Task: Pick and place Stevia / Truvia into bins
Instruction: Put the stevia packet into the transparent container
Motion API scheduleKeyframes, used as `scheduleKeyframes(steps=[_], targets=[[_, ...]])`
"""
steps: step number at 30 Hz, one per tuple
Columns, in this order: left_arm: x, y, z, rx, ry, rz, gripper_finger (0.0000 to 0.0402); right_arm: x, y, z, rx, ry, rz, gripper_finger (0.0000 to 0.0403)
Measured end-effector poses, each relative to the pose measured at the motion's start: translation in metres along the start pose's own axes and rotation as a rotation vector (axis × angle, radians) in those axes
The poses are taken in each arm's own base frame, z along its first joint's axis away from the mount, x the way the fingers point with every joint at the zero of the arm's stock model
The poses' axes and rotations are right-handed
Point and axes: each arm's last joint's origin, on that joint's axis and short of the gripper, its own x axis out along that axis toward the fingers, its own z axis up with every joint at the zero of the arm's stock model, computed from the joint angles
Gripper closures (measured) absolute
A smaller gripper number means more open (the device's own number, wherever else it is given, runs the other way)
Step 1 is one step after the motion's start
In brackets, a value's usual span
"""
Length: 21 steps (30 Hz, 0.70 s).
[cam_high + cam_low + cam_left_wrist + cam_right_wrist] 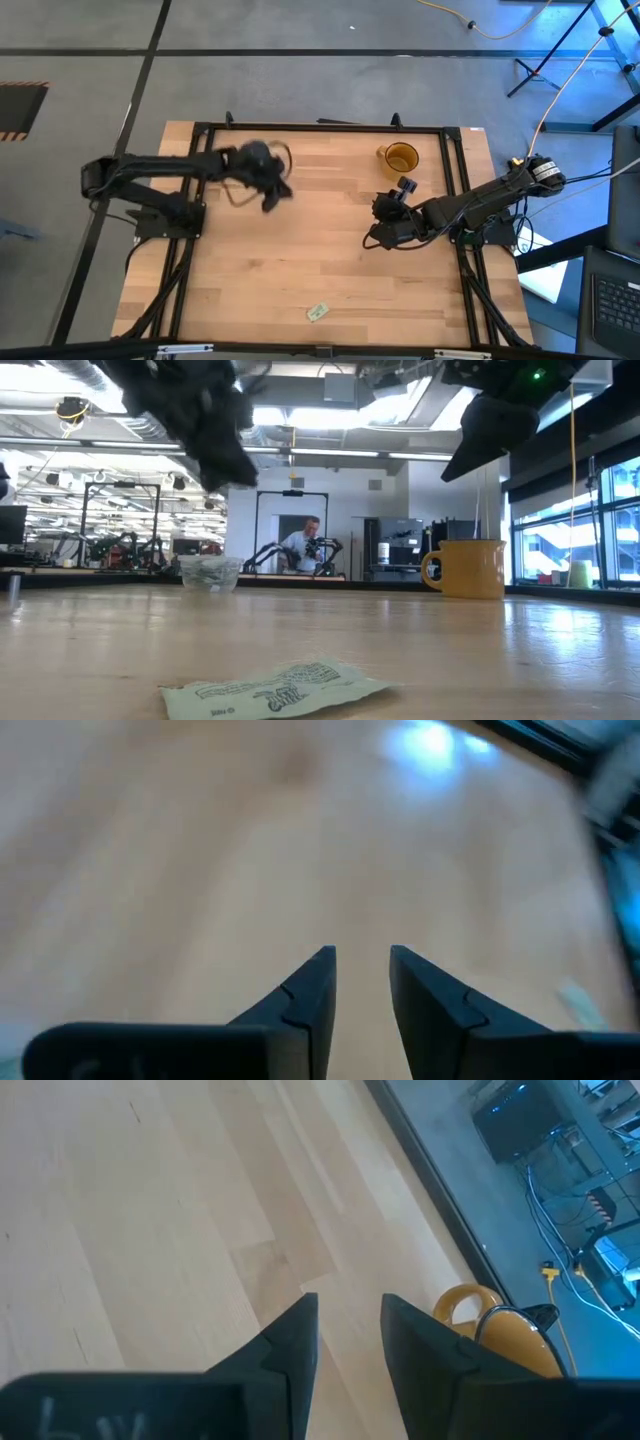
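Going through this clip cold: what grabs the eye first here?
A lone green-and-white sachet lies near the table's front edge, far from both arms. The amber mug stands at the back right and the clear cup, with sachets inside, at the back left. The left gripper hangs open and empty by that cup.

Green-white sachet (318, 313) flat nr table front, clear cup (209, 573) w/ sachets, amber mug (400, 158) upright

One sachet (318, 313) lay on the table's (300, 250) near edge; the mug (400, 158) (far right) stood well apart from the clear cup (210, 573), far left.
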Motion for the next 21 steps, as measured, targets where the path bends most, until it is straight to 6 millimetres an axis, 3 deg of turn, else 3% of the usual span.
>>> scheduleKeyframes(steps=[8, 11, 16, 21], targets=[[0.043, -0.103, -0.028, 0.227, 0.019, -0.311, 0.0282, 0.0, 0.001, 0.001, 0.013, -0.008, 0.006, 0.0288], [0.063, -0.128, -0.041, 0.212, 0.037, -0.363, 0.0269, 0.0, 0.001, 0.002, 0.017, -0.011, 0.008, 0.0288], [0.1, -0.166, -0.062, 0.324, 0.163, -0.31, 0.0266, 0.0, 0.001, 0.002, 0.021, -0.013, 0.01, 0.0288], [0.131, -0.204, -0.065, 0.448, 0.204, -0.283, 0.0267, 0.0, 0.001, 0.002, 0.024, -0.014, 0.011, 0.0288]])
